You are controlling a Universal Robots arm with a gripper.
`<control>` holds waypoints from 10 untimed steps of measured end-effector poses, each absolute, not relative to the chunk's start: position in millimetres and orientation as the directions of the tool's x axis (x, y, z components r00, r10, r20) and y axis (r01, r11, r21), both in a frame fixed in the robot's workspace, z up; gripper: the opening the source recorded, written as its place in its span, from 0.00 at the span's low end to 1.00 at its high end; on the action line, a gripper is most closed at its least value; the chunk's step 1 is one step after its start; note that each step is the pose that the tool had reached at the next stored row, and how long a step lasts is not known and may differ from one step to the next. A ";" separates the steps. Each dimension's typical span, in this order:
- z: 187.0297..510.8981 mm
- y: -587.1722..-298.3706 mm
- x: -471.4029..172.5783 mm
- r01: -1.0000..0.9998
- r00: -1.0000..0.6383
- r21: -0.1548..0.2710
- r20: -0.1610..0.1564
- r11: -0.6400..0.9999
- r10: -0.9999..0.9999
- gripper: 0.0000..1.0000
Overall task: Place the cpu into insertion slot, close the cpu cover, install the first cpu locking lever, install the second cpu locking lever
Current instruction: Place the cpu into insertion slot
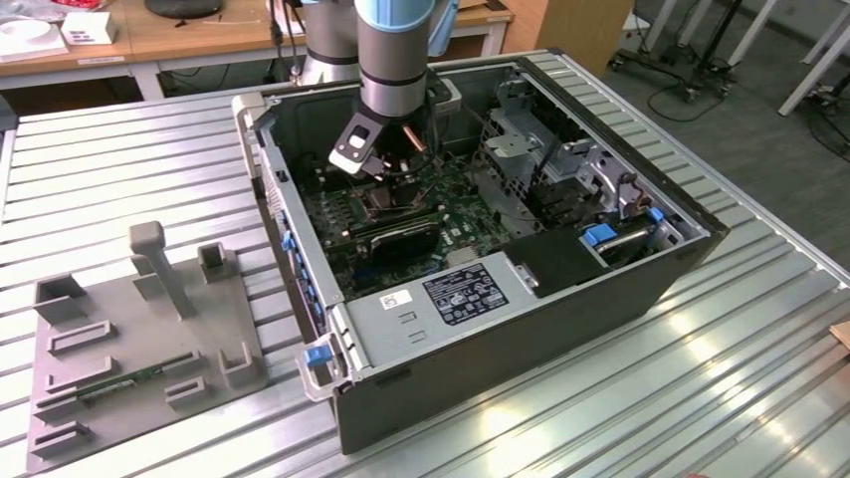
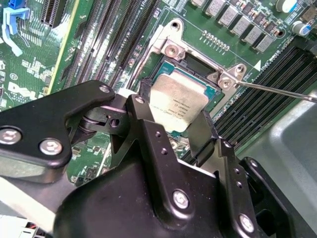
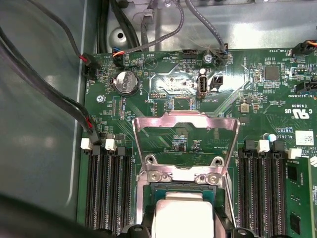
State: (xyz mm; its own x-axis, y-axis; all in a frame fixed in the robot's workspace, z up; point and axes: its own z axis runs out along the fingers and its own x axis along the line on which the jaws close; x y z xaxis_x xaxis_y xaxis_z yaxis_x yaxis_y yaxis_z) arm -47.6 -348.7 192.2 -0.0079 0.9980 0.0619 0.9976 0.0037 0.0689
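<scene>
While the arm reaches down into the open computer case point(image 1: 638, 269), which lies on its side on the ribbed metal table point(image 1: 743, 398), the gripper point(image 1: 382, 171) hangs over the green board near the case's middle.

Grip, second wrist view: the gripper point(image 2: 173, 109) is clenched on the chip point(image 2: 179, 96), silvery face up, with a black finger point(image 2: 142, 99) against each of two opposite edges. Holding by the edges keeps the chip level and its face untouched, which I judge to be the reason for this grip.

Position: the chip lies squarely within the socket point(image 2: 194, 62), its outline lined up with the dark rim. Whether it is fully seated or just above the contacts cannot be told.

Cover point(image 3: 185, 120), first wrist view: it is swung back on its hinge and clear of the socket, with the board visible through its window, so the way down is unobstructed. A thin metal lever point(image 2: 277, 91) juts out to one side, unlatched. I judge this is what lets the cover stand open. The cover is not yet closed.

Contents: the case holds the board, cables and a metal drive cage, and long black memory slots point(image 3: 109, 188) flank the socket. At the exterior view's left, a grey holder tray point(image 1: 133, 339) has a memory stick point(image 1: 122, 381) lying in one low pocket.
</scene>
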 end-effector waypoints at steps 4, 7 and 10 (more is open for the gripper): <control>192.1 -348.7 -47.6 0.998 -0.008 0.069 0.062 0.004 0.998 0.54; 191.9 -348.7 -47.6 0.998 -0.008 0.069 0.063 0.004 0.998 0.54; 191.8 -348.7 -47.6 0.998 -0.008 0.069 0.064 0.004 0.998 0.54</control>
State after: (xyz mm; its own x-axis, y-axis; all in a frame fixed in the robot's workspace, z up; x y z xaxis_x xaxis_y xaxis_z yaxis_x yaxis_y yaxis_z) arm -47.6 -348.7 191.8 -0.0079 0.9979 0.0635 0.9976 0.0035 0.0689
